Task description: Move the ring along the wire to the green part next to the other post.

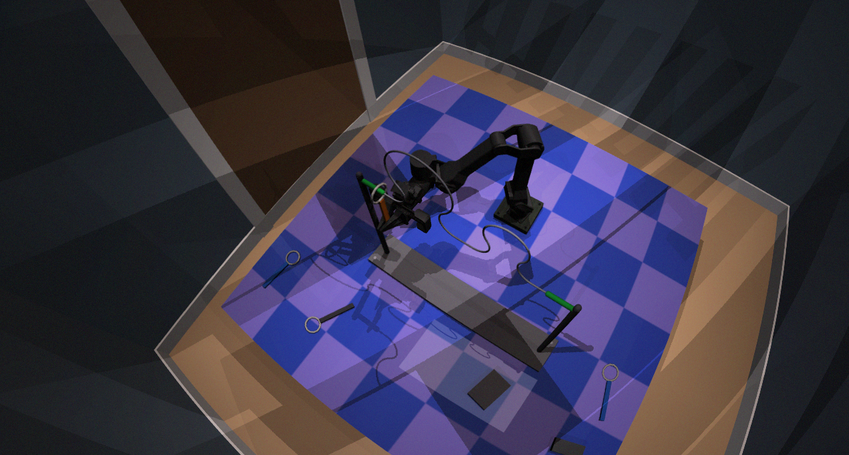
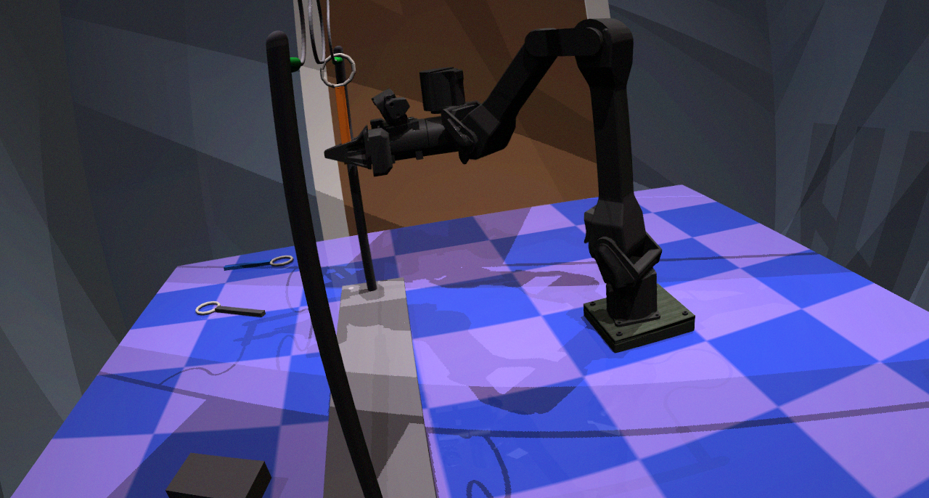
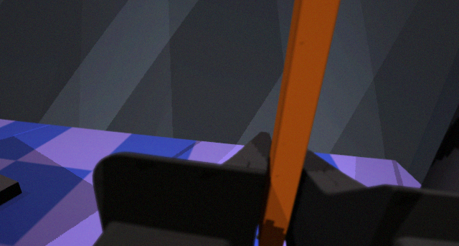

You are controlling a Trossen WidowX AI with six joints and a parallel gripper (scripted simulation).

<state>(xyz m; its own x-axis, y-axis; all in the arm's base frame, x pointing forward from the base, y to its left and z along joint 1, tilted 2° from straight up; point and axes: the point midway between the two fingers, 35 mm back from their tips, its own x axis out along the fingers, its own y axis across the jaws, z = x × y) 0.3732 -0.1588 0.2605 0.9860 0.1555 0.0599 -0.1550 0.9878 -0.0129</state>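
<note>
The ring (image 1: 373,195) (image 2: 353,70) is around the green part (image 1: 367,183) by the left post (image 1: 365,205) in the top view, near that part's inner end; whether they touch is unclear. Its orange handle (image 1: 384,207) (image 2: 342,108) (image 3: 310,59) points down. My gripper (image 1: 385,221) (image 2: 334,152) (image 3: 272,142) is shut on the lower part of the handle, close to that post. The thin grey wire (image 1: 452,198) loops above and beside my wrist and fingers in the top view. The other green part (image 1: 560,301) is beside the other post (image 1: 558,329) (image 2: 298,215).
A long grey base (image 1: 463,298) (image 2: 373,365) carries both posts. Loose rings with a black handle (image 1: 337,314) (image 2: 240,311) and blue handles (image 1: 276,274) (image 1: 605,400) lie on the checkered mat. Dark blocks (image 1: 489,389) (image 1: 568,446) lie beyond the base.
</note>
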